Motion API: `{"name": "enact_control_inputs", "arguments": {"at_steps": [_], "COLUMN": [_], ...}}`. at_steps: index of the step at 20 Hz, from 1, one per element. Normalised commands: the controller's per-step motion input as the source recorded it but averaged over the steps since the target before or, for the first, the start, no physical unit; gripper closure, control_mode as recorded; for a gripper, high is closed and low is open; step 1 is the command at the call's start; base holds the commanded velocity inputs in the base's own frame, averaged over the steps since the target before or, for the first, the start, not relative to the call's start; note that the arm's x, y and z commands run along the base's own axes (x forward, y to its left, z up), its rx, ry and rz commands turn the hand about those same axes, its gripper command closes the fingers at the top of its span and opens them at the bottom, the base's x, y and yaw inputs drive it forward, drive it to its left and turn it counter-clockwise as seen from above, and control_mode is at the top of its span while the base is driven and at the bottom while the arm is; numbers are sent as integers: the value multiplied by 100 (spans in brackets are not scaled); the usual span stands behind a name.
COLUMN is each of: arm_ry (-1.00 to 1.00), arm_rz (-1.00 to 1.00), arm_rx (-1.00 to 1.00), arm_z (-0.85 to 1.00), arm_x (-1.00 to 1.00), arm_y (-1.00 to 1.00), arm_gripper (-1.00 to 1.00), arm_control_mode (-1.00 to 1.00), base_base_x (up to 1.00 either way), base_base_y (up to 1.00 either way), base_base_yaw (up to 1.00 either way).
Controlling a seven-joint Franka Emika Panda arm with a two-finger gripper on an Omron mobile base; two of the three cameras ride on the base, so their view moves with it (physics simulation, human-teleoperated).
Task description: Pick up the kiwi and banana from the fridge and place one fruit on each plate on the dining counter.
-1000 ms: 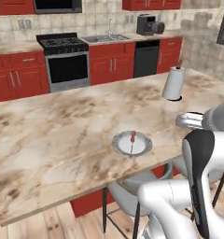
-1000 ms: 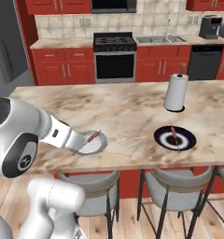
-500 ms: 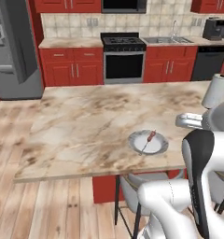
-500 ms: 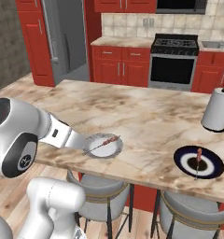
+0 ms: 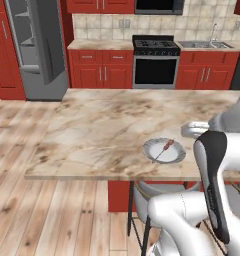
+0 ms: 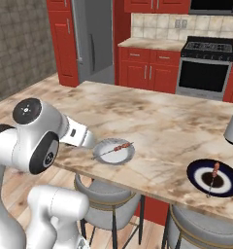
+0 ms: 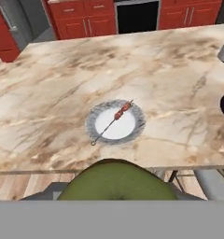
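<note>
The kiwi [image 7: 115, 181] sits right at the bottom of the hand view, an olive-green dome directly under the camera. The fingers themselves are hidden behind it, but its place there suggests they are part-closed around it and carrying it. It hangs off the near edge of the counter [image 5: 97, 130], above the stools, not yet over the stone top.

The pale plate [image 7: 115, 122] lies a little beyond that near edge, with a thin skewer [image 7: 112, 122] lying across it. The dark plate [image 6: 215, 177] is further right along the same edge, and it also has a skewer on it.

Likely trouble from here:
- Letting go too soon would drop the kiwi onto a stool or the floor, since it is still short of the counter edge.
- A rounded fruit released from any height may roll off the shallow plate, and the near edge is close by.
- Setting it straight down on the skewer could tip the stick or leave the kiwi rocking; a bare part of the plate looks safer.
- The base appears to be turning, so the plate may not sit where it seems when the hand comes down.

The banana is not visible. The fridge [image 5: 39, 47] stands open far left, well away from the counter.
</note>
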Motion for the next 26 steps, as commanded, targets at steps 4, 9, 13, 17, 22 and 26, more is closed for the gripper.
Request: {"name": "enact_control_inputs", "arguments": {"at_steps": [4, 9, 13, 17, 22, 26], "arm_ry": [33, 34, 18, 5, 0, 1], "arm_rz": [24, 11, 10, 1, -1, -5], "arm_rx": [0, -5, -1, 0, 0, 0], "arm_z": [-76, -79, -64, -50, -44, -39], "arm_x": [100, 81, 39, 42, 50, 54], "arm_y": [0, 0, -19, -20, -20, -7], "arm_gripper": [100, 100, 100, 100, 100, 100], "arm_control_mode": [-100, -100, -100, -100, -100, -100], "base_base_x": [0, 0, 0, 0, 0, 0], "base_base_y": [0, 0, 0, 0, 0, 0], "base_base_yaw": [0, 0, 0, 0, 0, 0]}}
